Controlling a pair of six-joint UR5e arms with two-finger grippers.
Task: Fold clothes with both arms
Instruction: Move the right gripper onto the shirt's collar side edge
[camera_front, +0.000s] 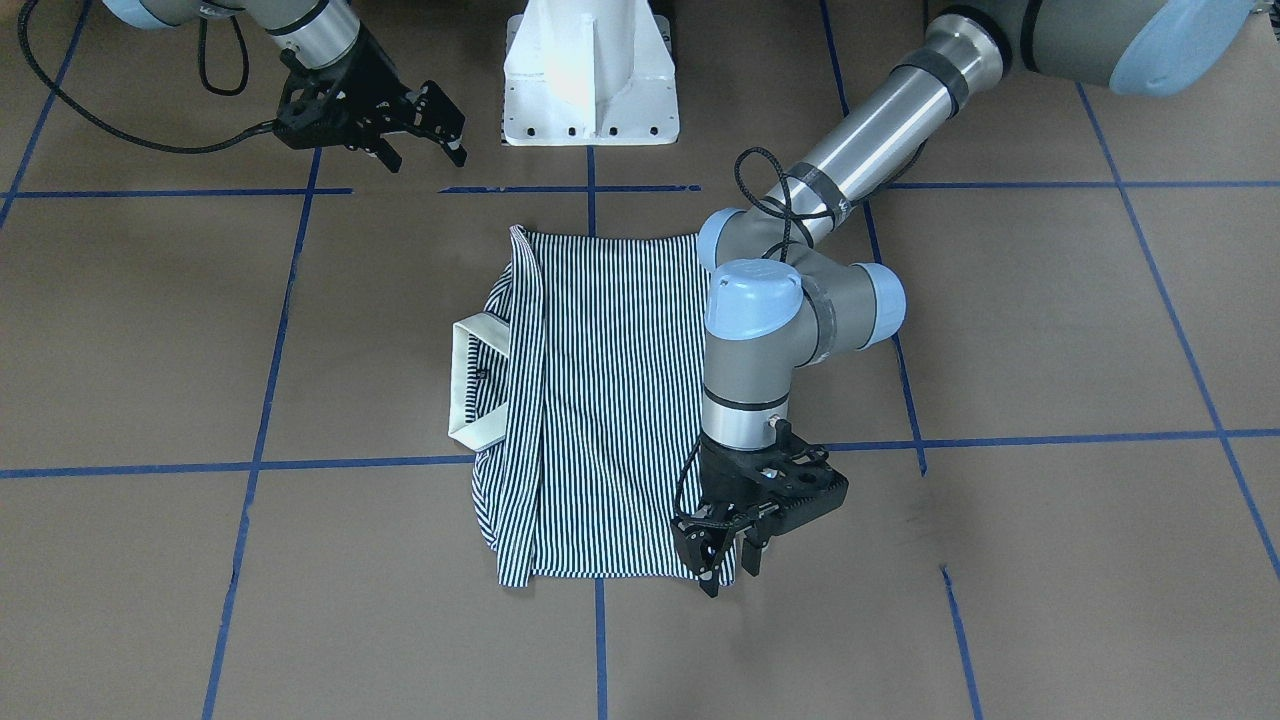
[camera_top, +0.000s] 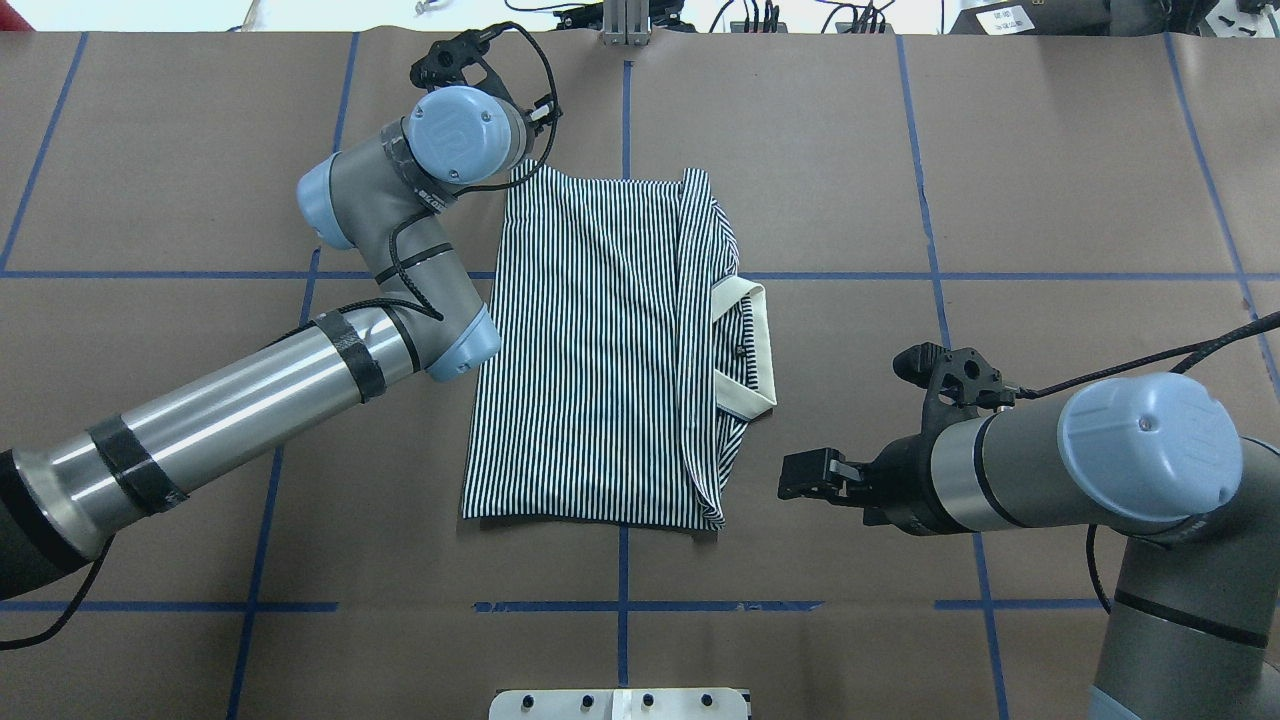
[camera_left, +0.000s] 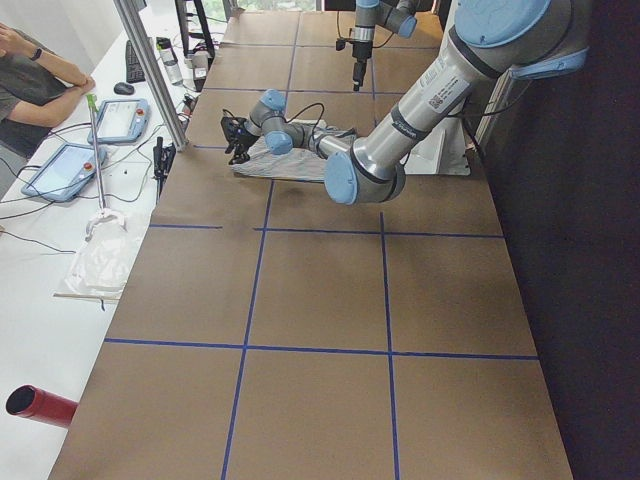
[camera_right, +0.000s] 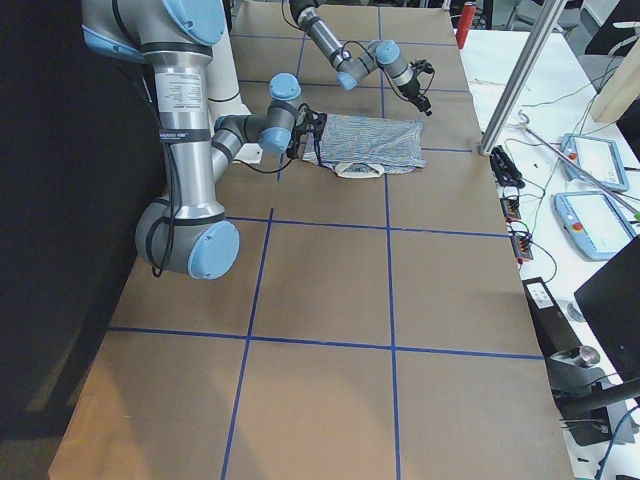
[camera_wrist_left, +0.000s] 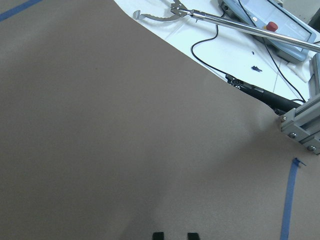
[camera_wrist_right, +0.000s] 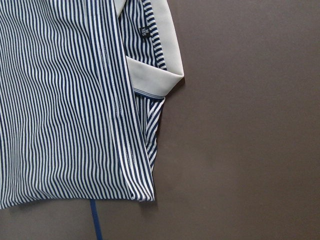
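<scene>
The striped polo shirt lies flat on the brown table, sleeves folded in, as a long rectangle; it also shows in the overhead view and the right wrist view. Its cream collar sticks out on the robot's right side. My left gripper hovers at the shirt's far hem corner, fingers a little apart, with only bare paper between its fingertips in the left wrist view. My right gripper is open and empty, near the robot's base and apart from the shirt.
The white pedestal base stands at the table's near edge, in the middle. Blue tape lines grid the brown paper. An aluminium post and a bench with tablets and a seated person lie beyond the far edge.
</scene>
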